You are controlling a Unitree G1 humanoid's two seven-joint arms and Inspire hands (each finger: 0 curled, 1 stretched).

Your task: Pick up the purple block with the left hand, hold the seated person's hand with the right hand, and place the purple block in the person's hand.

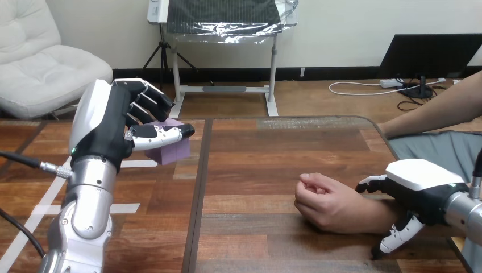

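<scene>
Left hand (113, 122) was clamped on the purple block (172, 151), thumb across the near face and fingers wrapped over the top and far side. The block was held clear of the tabletop (256, 170), above its left half toward the far edge.

Handling, judged by looks: a small, rigid cube with flat faces and crisp edges, probably light and not fragile. The surface seemed matte, so slip risk was low. The best hold was a pinch on two opposite flat faces, as it was here. Much of the block stuck out past the thumb, so it could twist in the grip if bumped.

Right hand (423, 182) was at the near-right corner on the person's wrist, with fingers curled over the far side and the thumb down the near side. It read as open, not yet a grasp.

The person's hand (324, 203) lay on the tabletop right of centre, toward the near edge. Its fingers were curled into a loose fist, with no open palm showing.

Obstructions: nothing stood between the block and the person's hand. The dark seam (199, 187) and the white tape strips (136, 164) lay flat, so they were no issue. The real blocker was the closed fist. The right hand's fingers sat just beside the drop spot, so clearance there was tight.
</scene>
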